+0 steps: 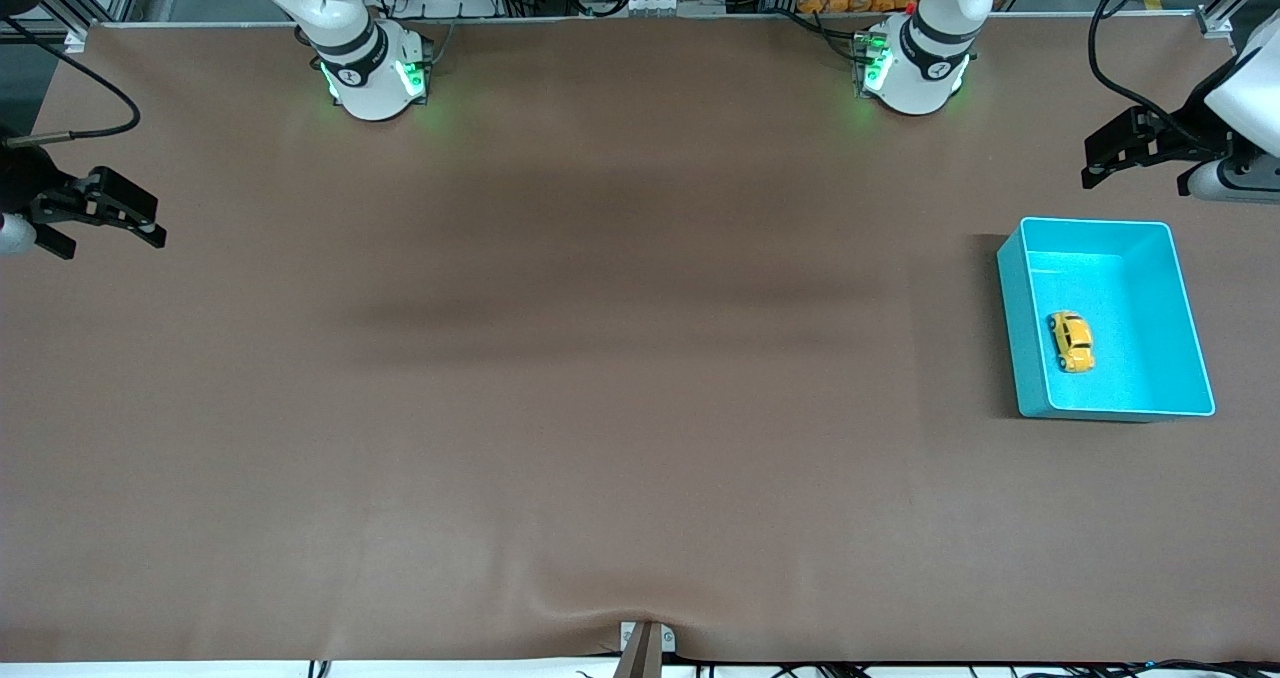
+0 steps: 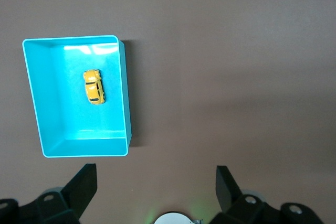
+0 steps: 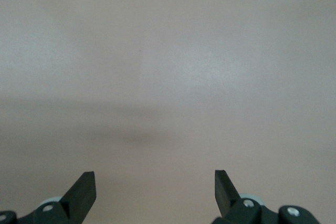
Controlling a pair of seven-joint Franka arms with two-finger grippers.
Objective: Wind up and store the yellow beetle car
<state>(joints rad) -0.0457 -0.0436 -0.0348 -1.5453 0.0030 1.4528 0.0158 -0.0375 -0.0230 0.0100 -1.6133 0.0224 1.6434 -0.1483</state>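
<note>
So from my seat at the controls, here's the scene. The yellow beetle car [image 1: 1071, 341] is sitting on its wheels on the floor of the turquoise bin [image 1: 1022, 330], roughly in the middle, not touching any wall as far as I can see. The bin itself rests flat on the brown desk [image 1: 600, 408], close to the edge at the left arm's end.

The left gripper [image 1: 1105, 161] hangs in the air over the desk at that same end, just off the bin's rim on the side toward the robot bases, not over the bin itself. Its fingers are spread wide and there's nothing between them. My left wrist view backs that up: I can see both black fingertips [image 2: 84, 183] well apart, with bare desk between them and the whole bin with the car [image 2: 94, 86] in it sitting past them.

The right gripper [image 1: 140, 223] is parked way off over the edge of the desk at the right arm's end, well apart from the bin and the car. Fingers wide open there too, holding nothing. My right wrist view is just the two fingertips [image 3: 84, 186] and plain brown desk surface [image 3: 168, 77].

Neither gripper is touching the car or the bin. Both arms just sit out at their own ends of the desk.
</note>
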